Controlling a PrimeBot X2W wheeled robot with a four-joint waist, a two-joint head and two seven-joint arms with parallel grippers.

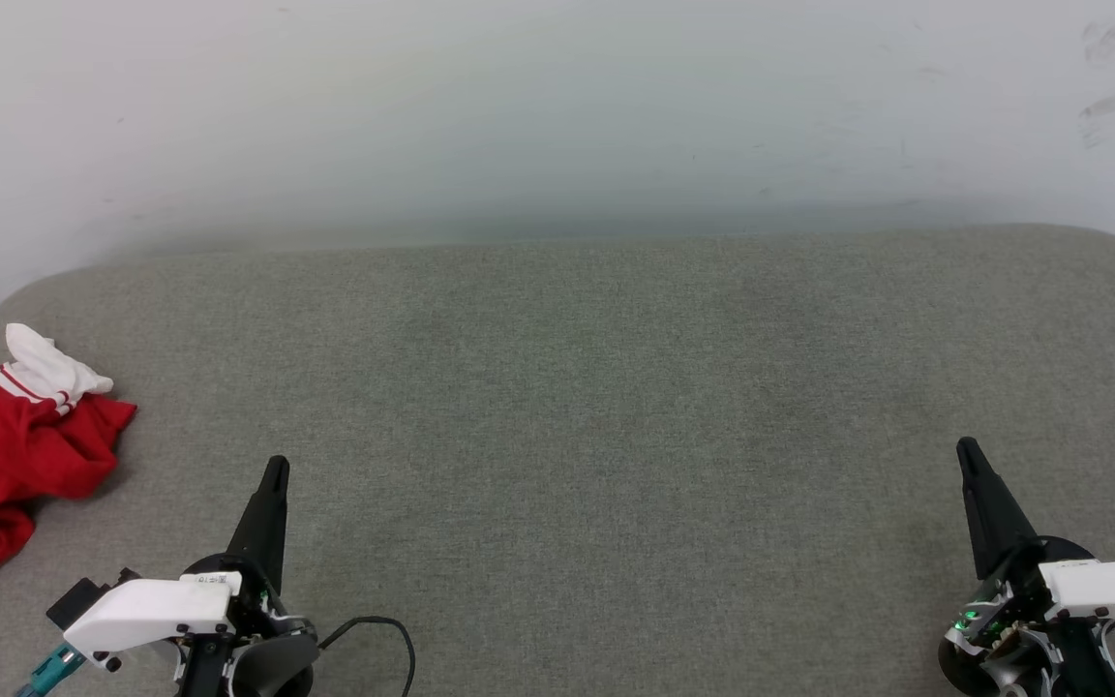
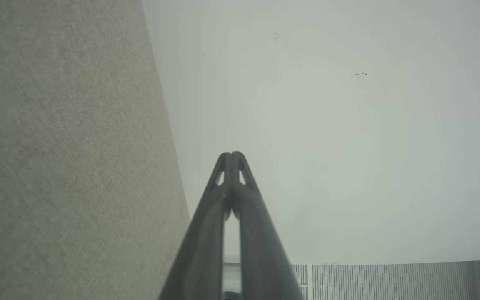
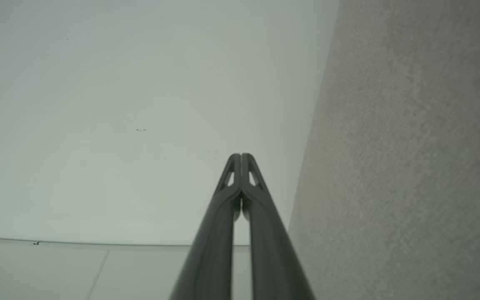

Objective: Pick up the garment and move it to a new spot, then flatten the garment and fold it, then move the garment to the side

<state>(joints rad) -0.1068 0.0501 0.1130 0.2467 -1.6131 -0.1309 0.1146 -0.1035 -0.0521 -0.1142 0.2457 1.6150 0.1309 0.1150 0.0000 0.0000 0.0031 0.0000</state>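
Note:
The garment (image 1: 6, 455), red with a white sleeve and red-and-white striped trim, lies crumpled at the far left edge of the grey fabric surface (image 1: 577, 407). My left gripper (image 1: 276, 467) is shut and empty at the lower left, a short way right of the garment and apart from it. Over at the lower right, my right gripper (image 1: 965, 449) is shut too, holding nothing. In the left wrist view the left gripper (image 2: 232, 154) has its fingertips pressed together, pointing at the pale wall. The right gripper (image 3: 240, 156) in the right wrist view looks the same.
A pale wall (image 1: 557, 116) rises behind the grey surface. The surface's rounded corners fall off at the far left and far right. A black cable (image 1: 383, 629) loops beside my left wrist. Wide bare fabric lies between the two grippers.

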